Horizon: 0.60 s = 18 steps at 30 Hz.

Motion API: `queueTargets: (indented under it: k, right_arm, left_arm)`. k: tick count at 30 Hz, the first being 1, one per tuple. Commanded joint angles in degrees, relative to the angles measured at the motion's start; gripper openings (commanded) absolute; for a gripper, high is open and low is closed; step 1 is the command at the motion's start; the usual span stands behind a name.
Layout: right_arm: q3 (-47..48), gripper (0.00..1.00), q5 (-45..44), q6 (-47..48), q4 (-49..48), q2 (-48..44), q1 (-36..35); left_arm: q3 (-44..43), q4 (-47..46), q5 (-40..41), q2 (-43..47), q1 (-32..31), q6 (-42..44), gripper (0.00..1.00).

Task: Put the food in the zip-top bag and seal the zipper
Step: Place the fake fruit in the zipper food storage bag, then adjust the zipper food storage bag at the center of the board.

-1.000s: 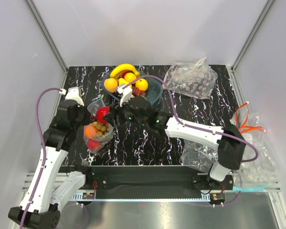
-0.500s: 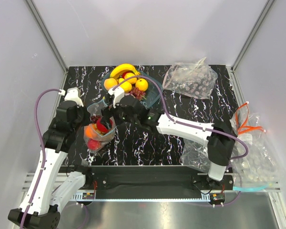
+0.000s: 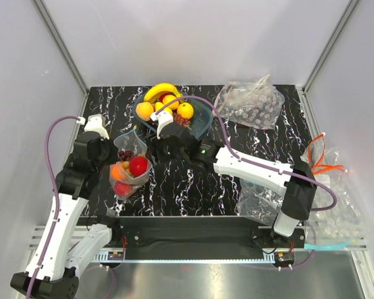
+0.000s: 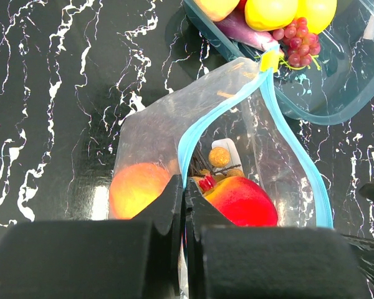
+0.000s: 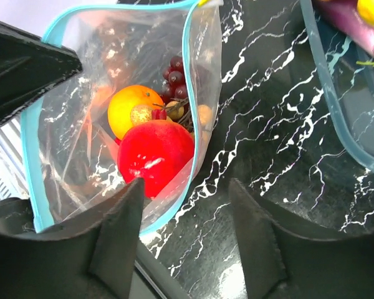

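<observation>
the zip-top bag (image 3: 128,180) stands on the left part of the table (image 3: 174,187), near the bowl (image 3: 202,121), with its mouth gaping upward. the zipper (image 4: 297,163) opens into a wide loop. its long axis runs toward the bowl and ends at a yellow tab (image 4: 271,60) by the bowl's rim. the left gripper is pressed together on the zipper's left side, partway along. a red apple (image 5: 154,156), an orange (image 5: 132,107) and dark grapes (image 5: 176,78) lie inside. the right gripper (image 5: 186,190) hangs just beside the bag's mouth, fingers spread, nothing between them.
</observation>
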<state>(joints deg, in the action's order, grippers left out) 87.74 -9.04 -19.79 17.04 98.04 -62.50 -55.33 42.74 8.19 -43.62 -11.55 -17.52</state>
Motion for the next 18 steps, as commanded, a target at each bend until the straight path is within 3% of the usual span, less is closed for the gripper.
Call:
queueTargets:
  k: [1,4,7,10,11,12,18]
  right_arm:
    - [2.78,0.60,0.68,-2.01,1.60,1.88,-0.43]
    - [4.71,0.46,1.91,-2.62,3.17,3.90,-0.34]
    - [4.81,0.39,4.55,-2.71,2.74,3.65,-0.43]
    - [3.40,0.19,5.70,-2.53,2.12,1.55,-0.43]
    - [2.61,0.05,5.79,-2.36,2.38,0.76,-0.34]
    - [2.17,0.00,5.79,-2.18,2.30,-0.12,-0.43]
    - [-4.24,0.00,5.70,-3.23,1.51,-10.05,-0.34]
  left_arm:
    - [-0.04,-3.19,0.25,0.46,0.21,0.47,0.00]
    - [0.13,-3.54,-0.62,0.37,0.21,0.82,0.00]
    - [0.31,-4.24,-2.73,0.29,0.21,1.78,0.00]
    - [-0.13,-4.33,-5.01,-0.50,0.30,2.31,0.00]
    - [-0.22,-4.77,-6.76,-0.59,0.21,2.40,0.00]
    - [-0.13,-5.12,-7.91,-0.51,0.13,2.75,0.00]
    - [-1.36,-6.18,-18.81,-3.23,-5.39,1.71,0.00]
